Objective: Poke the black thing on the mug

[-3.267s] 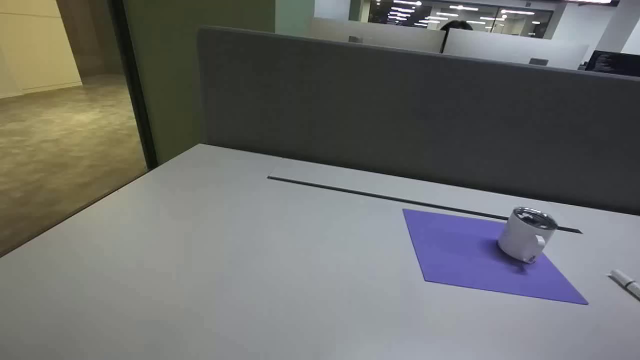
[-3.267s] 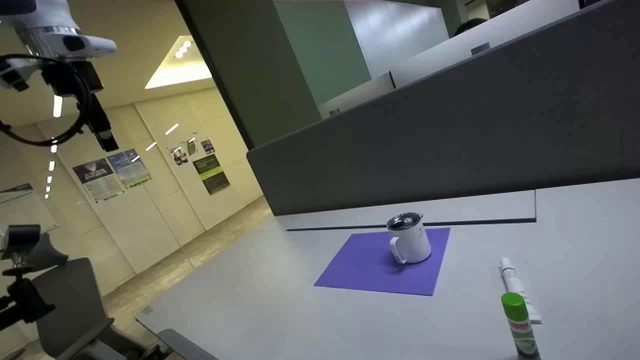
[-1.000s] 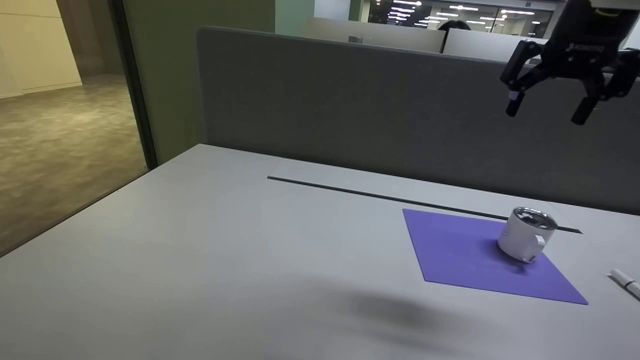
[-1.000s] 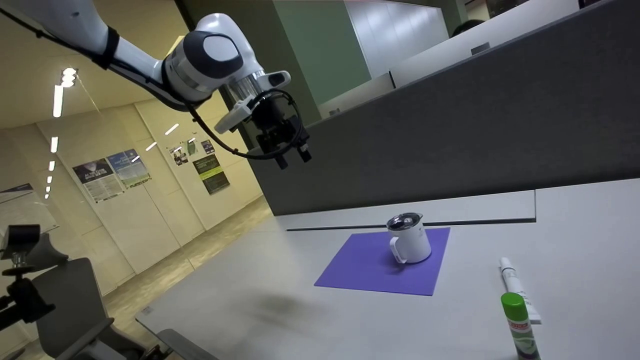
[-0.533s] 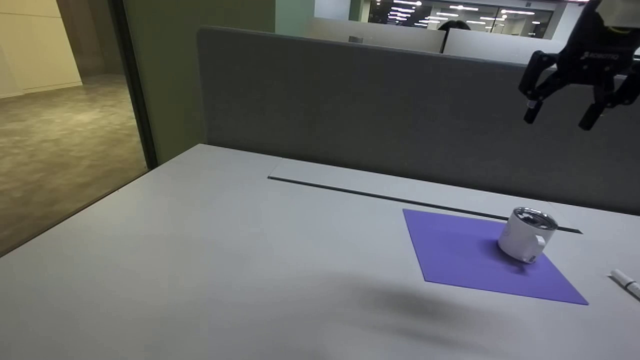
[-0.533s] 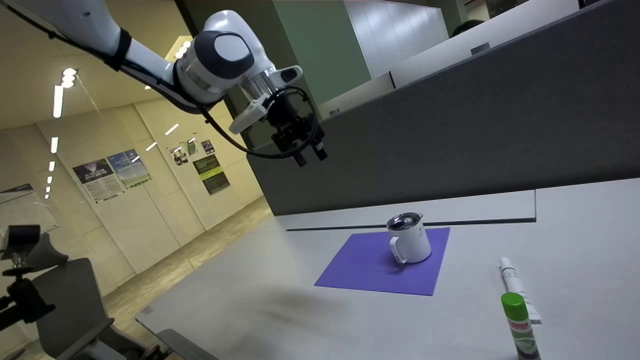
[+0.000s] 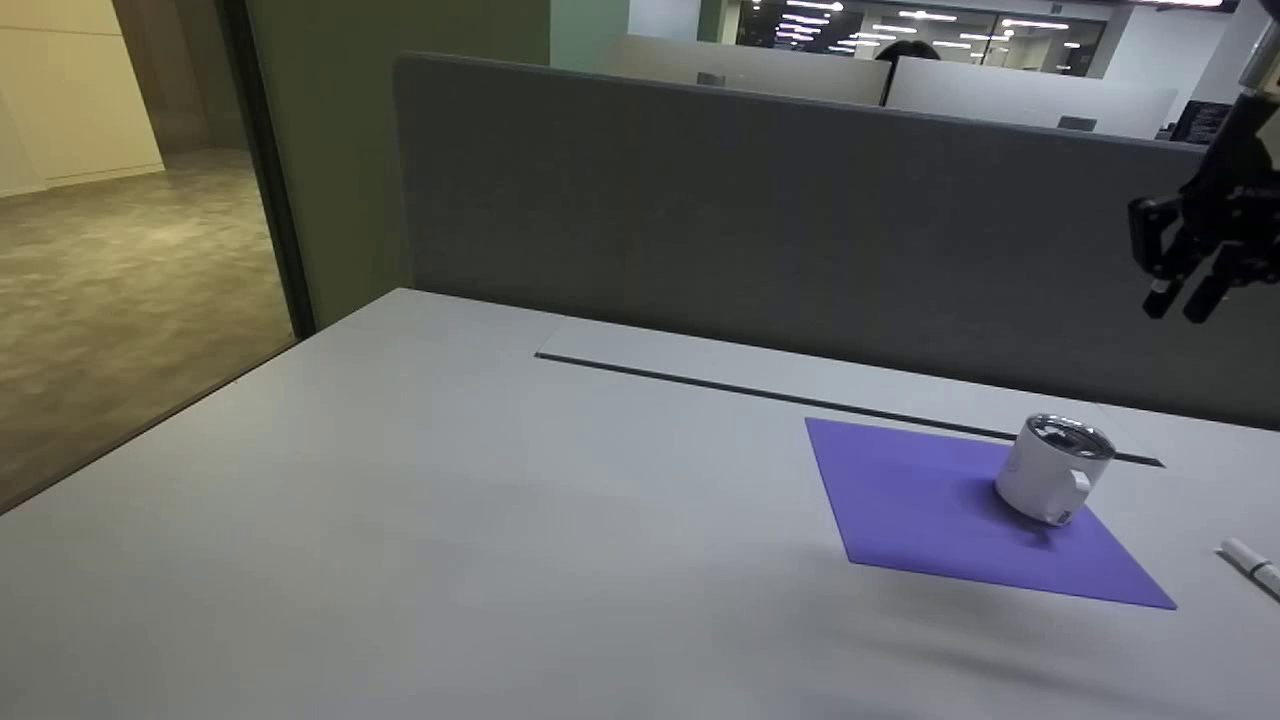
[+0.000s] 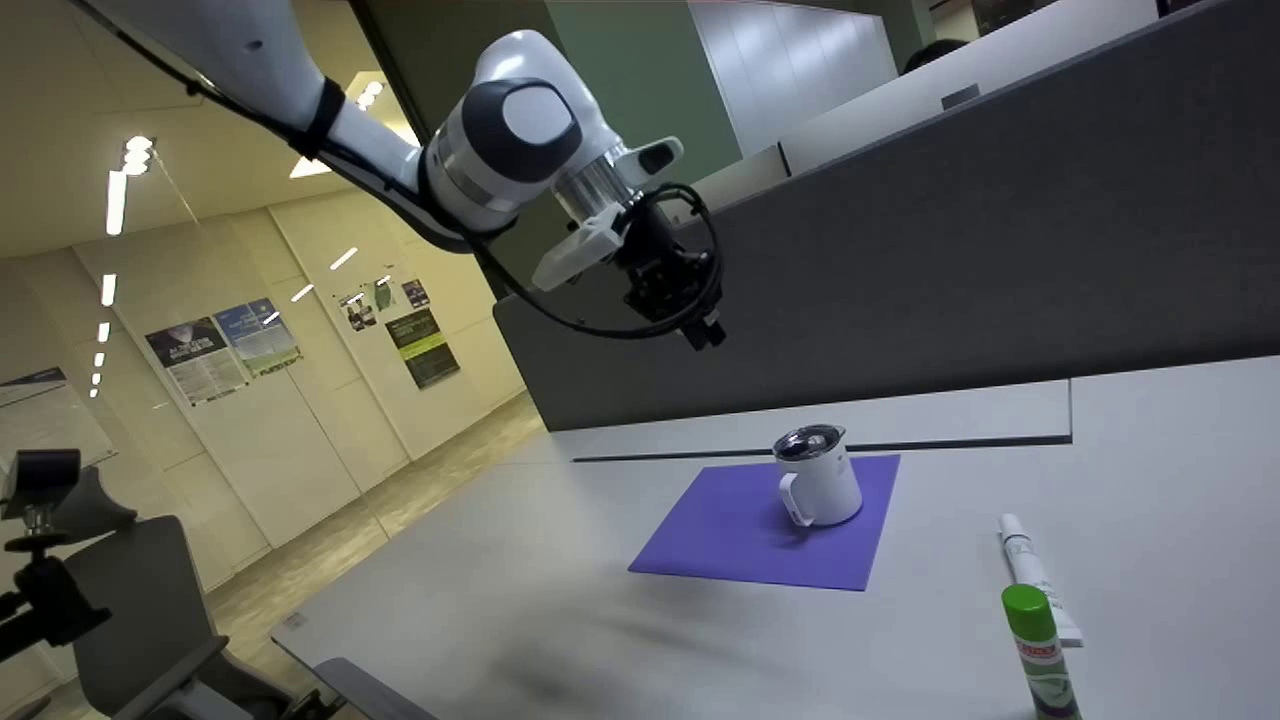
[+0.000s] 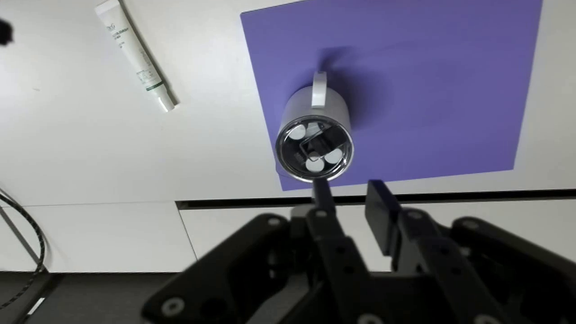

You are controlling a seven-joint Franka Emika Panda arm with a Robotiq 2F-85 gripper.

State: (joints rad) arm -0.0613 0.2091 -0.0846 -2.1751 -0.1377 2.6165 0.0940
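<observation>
The white mug [image 7: 1040, 482] stands upright on a purple sheet, its handle showing in both exterior views. From above, in the wrist view, its clear lid carries a black thing [image 9: 332, 138], a small dark tab, among pale round spots. My gripper [image 9: 350, 185] is partly open, a narrow gap between its fingers and nothing in it. In an exterior view the gripper [image 7: 1182, 303] hangs in the air above the mug's level, apart from it. The fingers also point down in an exterior view, where the gripper [image 8: 706, 336] is up and to the left of the mug [image 8: 830, 492].
The purple sheet [image 9: 427, 103] lies near a dark slot [image 9: 252, 203] in the white table. A white tube [image 9: 135, 56] lies beside the mug. A green-capped bottle [image 8: 1035, 640] stands near that tube. A tall grey partition [image 7: 800, 230] rises along the table's back edge.
My fingers have come closer together, from wide apart to a narrow gap. The arm has moved right and lower in both exterior views. Mug, sheet and tube have stayed put.
</observation>
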